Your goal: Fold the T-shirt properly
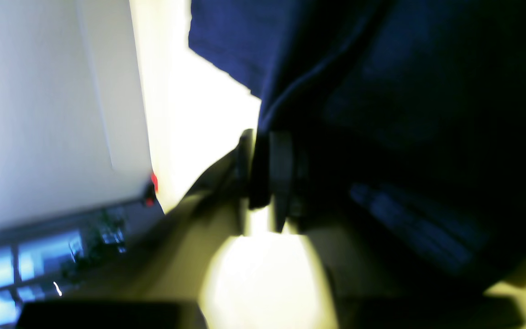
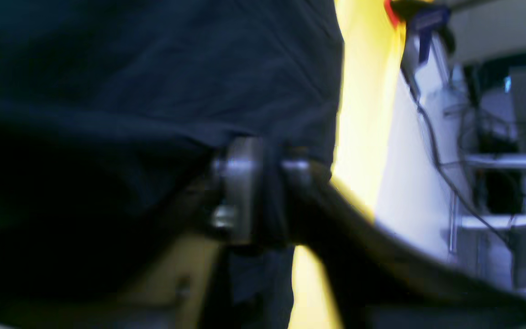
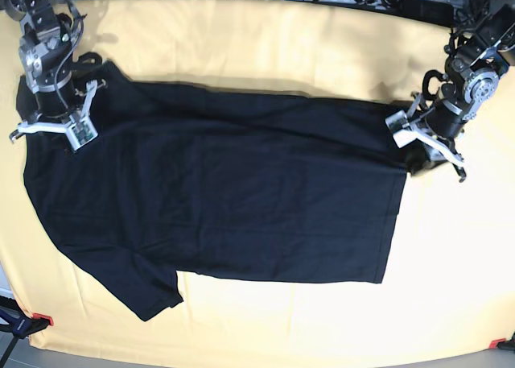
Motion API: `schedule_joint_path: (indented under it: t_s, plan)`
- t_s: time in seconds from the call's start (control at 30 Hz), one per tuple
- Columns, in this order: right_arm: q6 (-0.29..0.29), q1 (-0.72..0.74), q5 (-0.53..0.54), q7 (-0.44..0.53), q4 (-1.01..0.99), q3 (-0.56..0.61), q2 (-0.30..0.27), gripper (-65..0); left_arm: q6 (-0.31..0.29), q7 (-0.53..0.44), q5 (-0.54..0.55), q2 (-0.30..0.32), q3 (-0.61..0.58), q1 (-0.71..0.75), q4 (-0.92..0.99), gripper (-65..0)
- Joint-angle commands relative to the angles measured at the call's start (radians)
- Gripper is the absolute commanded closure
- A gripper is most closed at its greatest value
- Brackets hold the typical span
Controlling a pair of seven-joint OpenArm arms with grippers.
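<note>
- Nearest me in the base view, the pale yellow tablecloth [image 3: 451, 303] covers the desk, with a red piece [image 3: 42, 319] at the near corner on my right arm's side.
- The black T-shirt [image 3: 225, 207] lies across the middle of the tablecloth; on my right arm's side, one part sticks out toward the near edge.
- Farther in, my right hand [image 2: 263, 192] is at the shirt's end on its own side, fingers narrow, with dark cloth pinched between the tips.
- My left hand [image 1: 267, 173] is at the opposite end, its fingers also close together on a gathered edge of the shirt.
- Between the two hands a long crease runs across the black cloth, fairly straight.
- Beyond that crease, a narrower band of the shirt lies on the tablecloth, and bare yellow cloth stretches to the far edge.
</note>
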State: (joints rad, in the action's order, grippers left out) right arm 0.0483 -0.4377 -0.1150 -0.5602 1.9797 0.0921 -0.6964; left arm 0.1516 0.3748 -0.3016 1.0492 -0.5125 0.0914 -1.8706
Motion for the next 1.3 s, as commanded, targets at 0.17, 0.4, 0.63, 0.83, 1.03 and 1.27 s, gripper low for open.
schedule_joint_path:
  t_s: [0.17,0.4,0.63,0.83,1.03,1.27]
  plan:
    - [0.019,0.048,-0.015,-0.001,-0.050,-0.009,-0.018,-32.8,0.054,0.038,0.048,0.000,0.010,-0.006,0.003,-32.5]
    - [0.020,0.050,-0.019,-0.122,0.040,-0.009,-0.019,-26.5,0.013,0.022,-0.032,0.002,0.010,-0.006,0.003,-23.0]
    - [-0.118,0.050,0.059,-0.220,0.056,-0.009,-0.019,-27.3,-0.413,-0.035,-0.018,0.063,0.010,-0.006,0.003,-24.1]
    - [-0.193,0.047,0.124,-0.249,0.058,-0.009,-0.019,-27.4,-0.482,-0.061,0.003,0.110,0.010,-0.006,-0.045,-24.1]
    - [-0.211,0.047,0.123,-0.269,0.139,-0.009,-0.019,-27.4,-0.503,-0.060,0.003,0.152,0.010,-0.006,-0.104,-24.1]
    - [-0.217,-0.033,0.106,-0.275,0.191,-0.010,-0.019,-27.4,-0.579,-0.062,0.031,0.238,0.010,-0.006,-0.111,-24.1]
